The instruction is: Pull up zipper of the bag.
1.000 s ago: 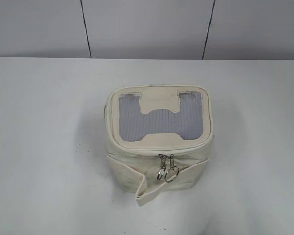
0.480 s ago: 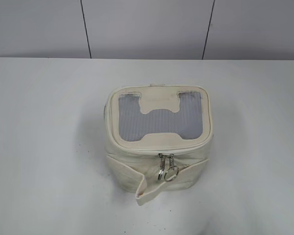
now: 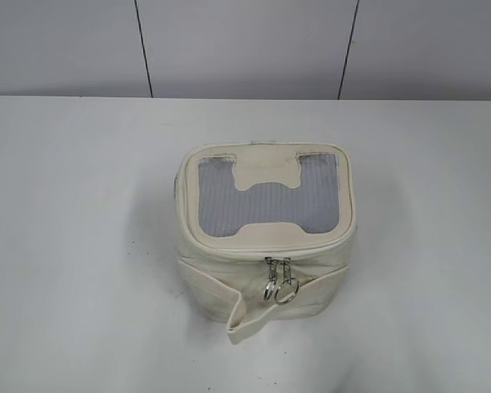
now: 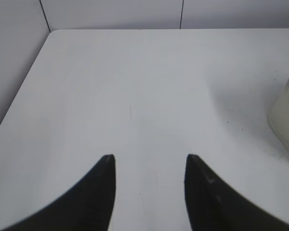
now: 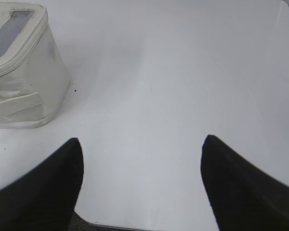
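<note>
The cream-white boxy bag (image 3: pixel 266 246) stands in the middle of the white table, its grey mesh top facing up. The zipper (image 3: pixel 229 252) runs around the top panel's rim; two silver sliders with ring pulls (image 3: pixel 280 282) hang side by side at the front face. A loose cream band (image 3: pixel 237 315) wraps the body. No gripper shows in the exterior view. My left gripper (image 4: pixel 149 161) is open over bare table, with the bag's edge (image 4: pixel 286 115) at the far right. My right gripper (image 5: pixel 142 144) is open and empty, the bag (image 5: pixel 24 82) at its upper left.
The white table (image 3: pixel 74 205) spreads around the bag on all sides. A grey panelled wall (image 3: pixel 245 45) stands behind it. The table's left edge (image 4: pixel 19 101) shows in the left wrist view and its near edge (image 5: pixel 111 225) in the right wrist view.
</note>
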Controlling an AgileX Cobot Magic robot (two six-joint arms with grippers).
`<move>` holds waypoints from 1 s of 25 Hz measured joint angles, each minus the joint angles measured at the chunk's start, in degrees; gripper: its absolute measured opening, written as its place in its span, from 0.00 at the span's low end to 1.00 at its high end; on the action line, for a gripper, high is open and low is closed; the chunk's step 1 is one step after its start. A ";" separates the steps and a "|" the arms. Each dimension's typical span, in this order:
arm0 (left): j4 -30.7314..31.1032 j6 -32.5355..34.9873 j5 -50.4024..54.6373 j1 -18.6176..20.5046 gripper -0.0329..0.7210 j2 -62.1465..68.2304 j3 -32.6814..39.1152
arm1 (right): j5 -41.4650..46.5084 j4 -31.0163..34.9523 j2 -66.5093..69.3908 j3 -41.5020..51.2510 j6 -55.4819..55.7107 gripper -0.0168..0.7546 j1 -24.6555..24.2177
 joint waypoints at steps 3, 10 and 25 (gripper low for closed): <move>0.00 0.00 0.00 0.00 0.53 0.00 0.00 | 0.00 0.00 0.00 0.00 0.00 0.78 0.00; 0.00 0.00 0.00 0.00 0.53 0.00 0.00 | 0.00 0.00 0.00 0.00 -0.10 0.78 0.00; 0.00 0.00 0.00 0.00 0.53 0.00 0.00 | 0.00 0.00 0.00 0.00 -0.16 0.78 0.00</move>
